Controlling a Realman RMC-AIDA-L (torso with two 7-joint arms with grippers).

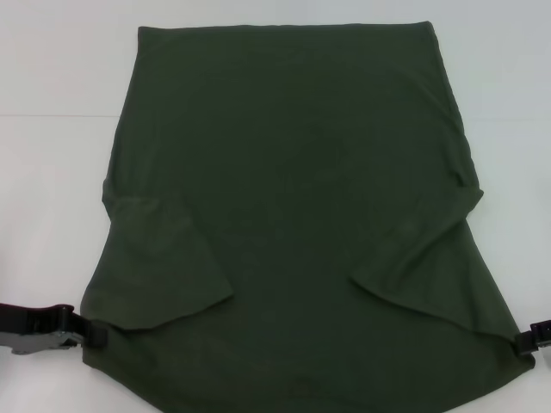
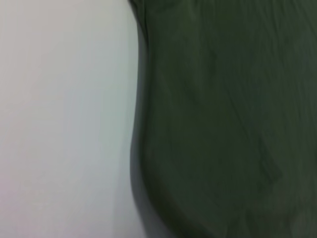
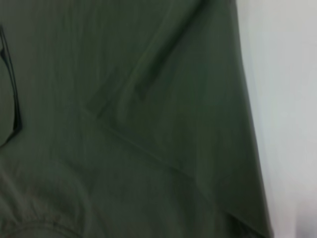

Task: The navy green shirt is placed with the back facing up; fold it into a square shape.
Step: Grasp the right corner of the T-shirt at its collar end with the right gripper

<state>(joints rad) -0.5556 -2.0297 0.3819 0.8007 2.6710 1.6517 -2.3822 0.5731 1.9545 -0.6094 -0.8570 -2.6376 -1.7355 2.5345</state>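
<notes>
White tabletop [image 1: 52, 69] is carrying the dark olive-green cotton shirt [image 1: 293, 215], lying flat, sleeves folded inward. Left gripper [image 1: 90, 334] and right gripper [image 1: 523, 344] are touching its near corners; finger closure indiscernible.

**Olive on white — a plain field of colour**

The navy green shirt [image 1: 293, 215] shows a dark olive green all over, plain and unprinted on the side facing up, its folded-in sleeves the same shade. Under it the table [image 1: 52, 172] is white, bare of pattern. At the near corners, the left gripper [image 1: 86, 334] and right gripper [image 1: 527, 342] are black — with grey metal on the left one.
</notes>
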